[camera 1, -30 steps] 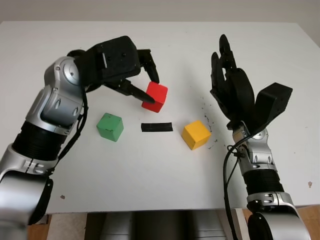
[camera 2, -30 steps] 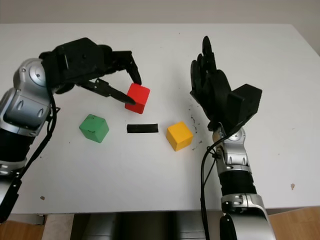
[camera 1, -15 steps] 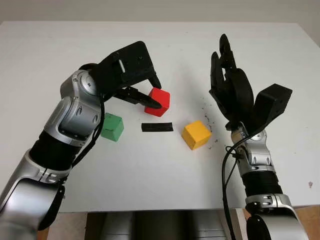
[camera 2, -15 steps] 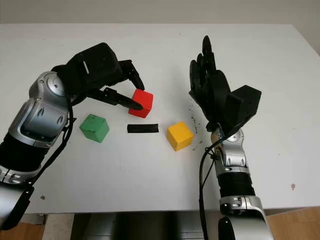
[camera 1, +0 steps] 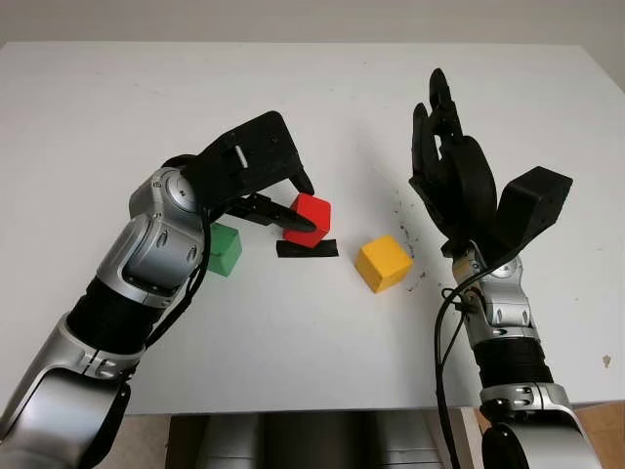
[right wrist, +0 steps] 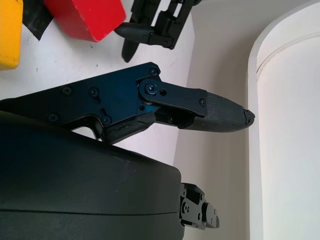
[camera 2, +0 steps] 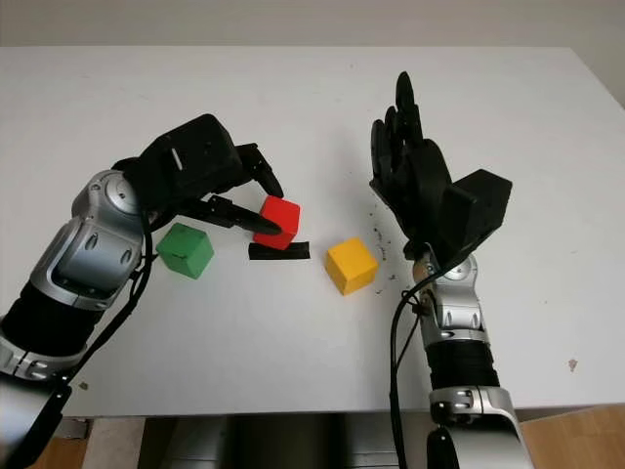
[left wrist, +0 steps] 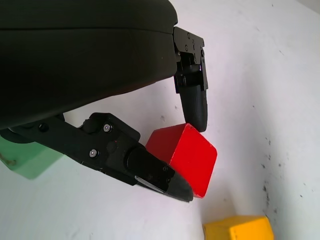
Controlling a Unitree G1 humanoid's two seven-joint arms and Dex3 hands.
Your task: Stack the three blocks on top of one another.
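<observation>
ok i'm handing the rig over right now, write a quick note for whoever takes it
Left hand: shut on the red block, held over the black tape strip at table centre.
Right hand: open, raised above the table to the right of the yellow block.
Green block sits on the table left of the strip, yellow block right of it.
Done: red block picked up. Nothing stacked yet.
Left: stack all three blocks.
</observation>
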